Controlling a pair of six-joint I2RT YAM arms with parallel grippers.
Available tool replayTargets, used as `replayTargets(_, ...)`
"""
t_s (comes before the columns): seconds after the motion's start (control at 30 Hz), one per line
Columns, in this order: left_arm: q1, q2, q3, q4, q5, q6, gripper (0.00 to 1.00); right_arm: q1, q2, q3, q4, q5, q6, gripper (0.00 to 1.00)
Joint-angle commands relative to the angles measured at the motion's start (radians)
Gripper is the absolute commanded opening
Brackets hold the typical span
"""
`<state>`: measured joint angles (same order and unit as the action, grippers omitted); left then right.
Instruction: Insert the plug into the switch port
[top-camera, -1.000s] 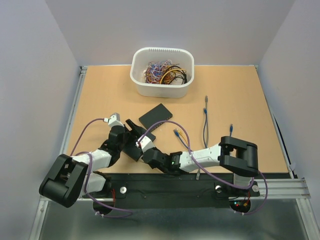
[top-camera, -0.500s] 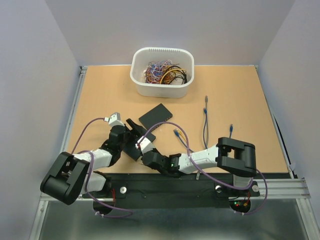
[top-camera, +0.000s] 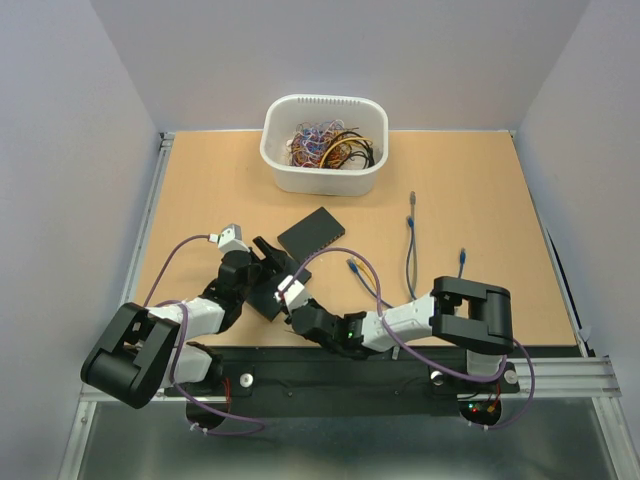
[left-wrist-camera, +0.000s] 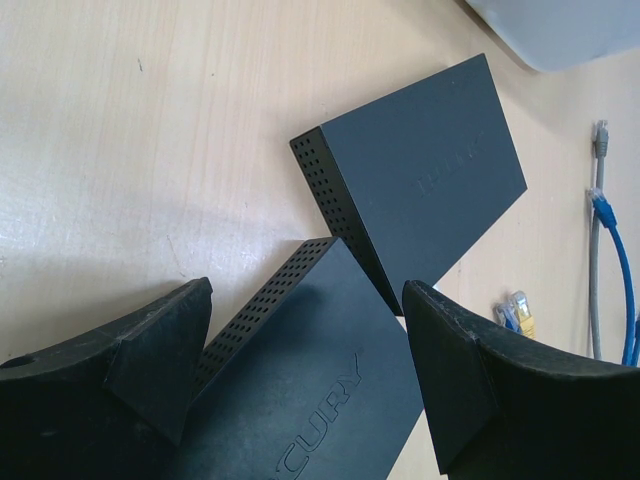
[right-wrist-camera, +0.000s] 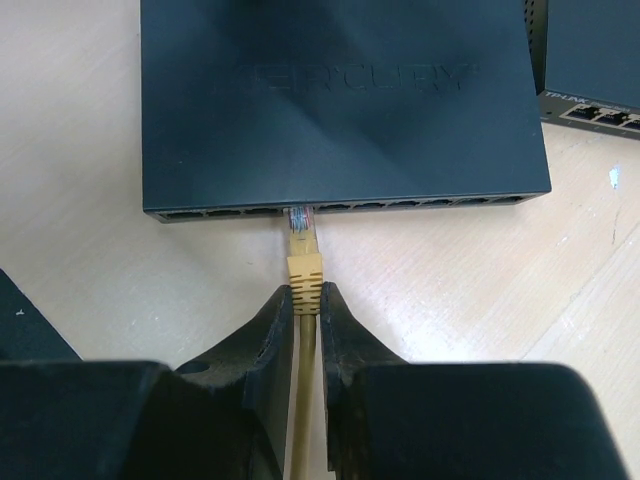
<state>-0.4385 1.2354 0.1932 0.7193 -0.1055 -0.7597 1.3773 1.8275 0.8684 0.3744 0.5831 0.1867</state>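
The right gripper (right-wrist-camera: 307, 296) has its fingers (right-wrist-camera: 272, 325) pinched shut on the yellow cable (right-wrist-camera: 306, 440) just behind the plug (right-wrist-camera: 303, 245). Gripping that close likely keeps the plug stiff and pointing straight at the switch (right-wrist-camera: 340, 110). The plug's clear tip is at the mouth of a port (right-wrist-camera: 300, 212) left of the middle of the row. Much of its body still shows, so it looks not fully seated.

At the switch's far end, the left gripper (left-wrist-camera: 308, 312) stands wide open with a finger on either side of the box. It holds nothing and is probably there to stop the box sliding back under the push. A second black box (left-wrist-camera: 420, 180) lies just beyond on the wooden table (left-wrist-camera: 120, 150), out of the way
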Motion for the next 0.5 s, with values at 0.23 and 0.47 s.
replayTargets(0.23,-0.040,0.032,-0.028,-0.072,0.101,-0.038,0.87,0.009,-0.036,0.004,0.265,0.087,-0.030,0.01)
replayTargets(0.47,-0.042,0.050,-0.026,-0.067,0.101,-0.038,0.87,0.032,-0.036,-0.023,0.316,0.124,-0.052,0.00)
